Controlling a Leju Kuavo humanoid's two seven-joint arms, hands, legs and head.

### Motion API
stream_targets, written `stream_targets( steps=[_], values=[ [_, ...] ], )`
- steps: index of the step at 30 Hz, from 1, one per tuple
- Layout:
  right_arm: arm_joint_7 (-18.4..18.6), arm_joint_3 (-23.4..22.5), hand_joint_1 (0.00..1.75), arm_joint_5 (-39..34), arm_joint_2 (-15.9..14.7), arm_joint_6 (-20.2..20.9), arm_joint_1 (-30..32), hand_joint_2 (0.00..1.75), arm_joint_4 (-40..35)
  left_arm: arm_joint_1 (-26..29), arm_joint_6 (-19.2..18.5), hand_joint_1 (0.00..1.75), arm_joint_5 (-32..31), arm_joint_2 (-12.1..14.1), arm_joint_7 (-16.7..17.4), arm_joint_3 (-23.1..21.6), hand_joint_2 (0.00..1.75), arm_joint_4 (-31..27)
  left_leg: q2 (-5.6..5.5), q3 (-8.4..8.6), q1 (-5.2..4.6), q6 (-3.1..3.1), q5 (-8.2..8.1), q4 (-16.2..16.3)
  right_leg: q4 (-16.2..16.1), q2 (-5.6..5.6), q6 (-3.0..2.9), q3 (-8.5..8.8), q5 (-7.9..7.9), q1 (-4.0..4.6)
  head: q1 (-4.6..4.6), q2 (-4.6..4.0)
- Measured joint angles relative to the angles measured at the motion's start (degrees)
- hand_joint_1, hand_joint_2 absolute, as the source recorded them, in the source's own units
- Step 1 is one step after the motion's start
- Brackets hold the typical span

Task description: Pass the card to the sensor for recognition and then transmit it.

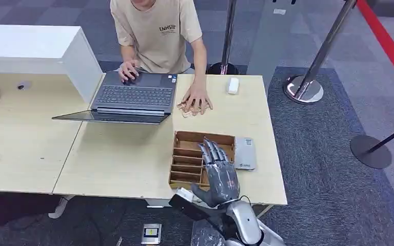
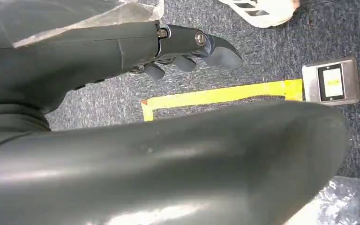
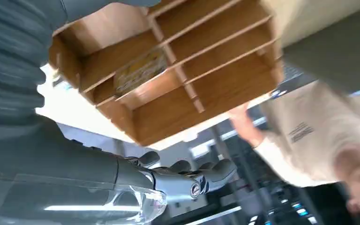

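I'm looking at a pale wooden table (image 1: 123,169) sitting on grey-blue carpet (image 1: 328,169), with a white box-like counter (image 1: 36,48) butting up against it. Chrome stanchion posts with round bases (image 1: 303,88) are standing off to the side, and a red barrier belt (image 1: 390,46) is strung from one of them.

The table (image 1: 123,169) is pale wood, the slotted box (image 1: 187,159) a warmer brown — a yellowish printed card (image 3: 138,71) lies in one compartment. The right hand (image 1: 218,174) is dark grey on a silver arm. The laptop (image 1: 133,95) is grey, the person's shirt (image 1: 156,31) beige with dark lettering, the carpet (image 1: 328,154) speckled grey — yellow tape (image 2: 215,96) crosses it.
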Motion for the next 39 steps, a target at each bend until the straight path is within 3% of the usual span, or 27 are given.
stream_targets(
  steps=[5, 11, 39],
  values=[
    [2.73, -1.60, 0.00, 0.68, -0.20, -2.62, 0.50, 1.75, 1.75, 0.04, -0.17, 0.00, 0.42, -0.13, 0.02, 0.00, 0.00, 0.00, 0.00, 0.00, -0.01, 0.00, 0.00, 0.00, 0.00, 0.00, 0.00, 0.00, 0.00, -0.01, 0.00, 0.00],
    [4.61, -3.06, 0.00, 2.53, -0.35, -2.88, 0.92, 1.75, 3.67, 0.07, -0.17, 0.00, 0.00, -0.28, 0.18, 0.00, 0.00, 0.00, 0.00, 0.00, 0.00, 0.00, 0.00, 0.00, 0.00, 0.00, 0.00, 0.00, 0.00, 0.00, 0.00, 0.00],
    [3.84, -4.22, 0.00, 1.18, 0.57, -3.69, 0.99, 1.75, 8.33, 0.08, -0.59, 0.00, 0.22, -0.83, 0.55, 0.00, 0.00, 0.00, 0.00, 0.03, 0.00, 0.00, 0.00, 0.00, 0.00, 0.00, 0.00, 0.02, 0.00, 0.00, 0.00, 0.00]
  ],
)
